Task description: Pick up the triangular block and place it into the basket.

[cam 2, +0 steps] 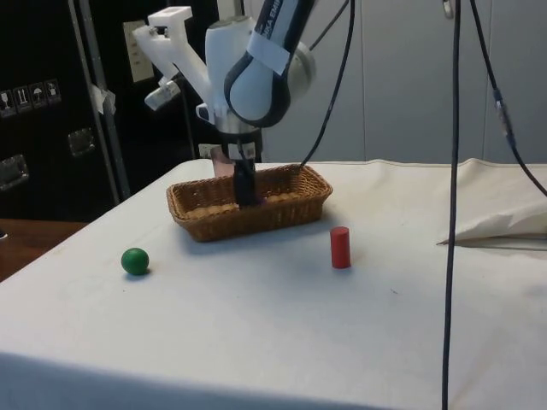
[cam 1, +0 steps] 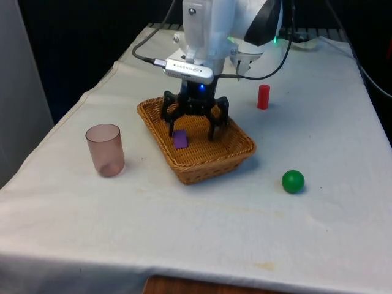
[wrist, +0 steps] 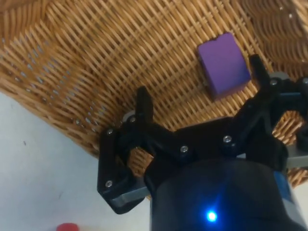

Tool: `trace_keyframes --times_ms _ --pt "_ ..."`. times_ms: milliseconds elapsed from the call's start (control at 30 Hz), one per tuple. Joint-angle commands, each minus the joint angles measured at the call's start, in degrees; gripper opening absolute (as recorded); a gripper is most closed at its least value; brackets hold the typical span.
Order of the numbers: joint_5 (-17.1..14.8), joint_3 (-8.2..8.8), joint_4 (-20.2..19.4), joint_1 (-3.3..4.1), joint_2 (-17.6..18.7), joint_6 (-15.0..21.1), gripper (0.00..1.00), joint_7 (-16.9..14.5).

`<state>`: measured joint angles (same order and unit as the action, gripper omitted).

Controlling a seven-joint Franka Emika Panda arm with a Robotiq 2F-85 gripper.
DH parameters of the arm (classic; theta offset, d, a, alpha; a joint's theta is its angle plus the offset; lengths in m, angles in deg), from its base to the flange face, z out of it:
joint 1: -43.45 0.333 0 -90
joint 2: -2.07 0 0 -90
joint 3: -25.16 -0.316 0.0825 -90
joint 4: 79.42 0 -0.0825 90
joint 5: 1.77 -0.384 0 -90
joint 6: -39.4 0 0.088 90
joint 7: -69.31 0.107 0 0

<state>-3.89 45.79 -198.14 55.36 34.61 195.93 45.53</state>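
Green ball (cam 1: 293, 181) sits on the table, well apart from the wicker basket (cam 1: 242, 149). My gripper (cam 1: 193, 126) hangs low inside the basket with fingers spread, holding nothing; the purple triangular block (cam 1: 180, 139) lies on the weave just beside one fingertip (wrist: 257, 67). I judge the risk is lifting out carelessly: a finger could snag the rim or nudge the block.

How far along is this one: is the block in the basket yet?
Done: the purple block lies on the floor of the woven wicker basket. In hand: nothing; the black two-finger gripper hangs open over the basket, its fingers apart and clear of the block. Left: only lifting the arm away.
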Motion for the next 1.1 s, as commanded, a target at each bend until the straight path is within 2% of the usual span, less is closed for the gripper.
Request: trace_keyframes --times_ms 0,67,100,167,333,367,400,467,600,633,667,733,867,900,933,1067 --pt "0.0 0.0 -0.34 0.06 -1.26 -1.09 1.0 -0.23" --pt "0.23 0.29 -0.34 0.29 -2.06 -2.01 1.0 -0.17" --pt "0.0 0.06 0.0 0.06 -0.86 -0.92 1.0 -0.11" --pt "0.57 0.52 -0.29 0.52 -3.32 -3.55 1.0 -0.11" --pt "1.15 0.69 -0.11 0.74 -5.79 -6.42 1.0 0.0" --pt "0.52 0.23 -0.06 0.34 -5.33 -5.79 1.0 -0.34" --pt "1.26 0.74 -0.11 0.8 -6.25 -6.88 1.0 0.0" --pt "1.49 0.74 -0.06 0.86 -7.1 -7.85 1.0 0.0" --pt "1.95 0.63 0.11 0.8 -8.77 -9.63 1.0 0.06" --pt "1.43 0.23 0.06 0.52 -8.94 -9.51 1.0 -0.34" --pt "2.12 0.63 0.17 0.86 -9.57 -10.49 1.0 0.06" --pt "2.23 0.63 0.23 0.92 -10.37 -11.29 1.0 0.06" --pt "2.46 0.57 0.52 0.92 -12.26 -13.29 1.0 0.06" --pt "1.89 0.23 0.4 0.63 -12.09 -12.72 1.0 -0.34" --pt "2.41 0.57 0.57 0.92 -12.66 -13.69 1.0 0.11" --pt "2.06 0.46 0.57 0.8 -13.87 -14.9 1.0 0.69"
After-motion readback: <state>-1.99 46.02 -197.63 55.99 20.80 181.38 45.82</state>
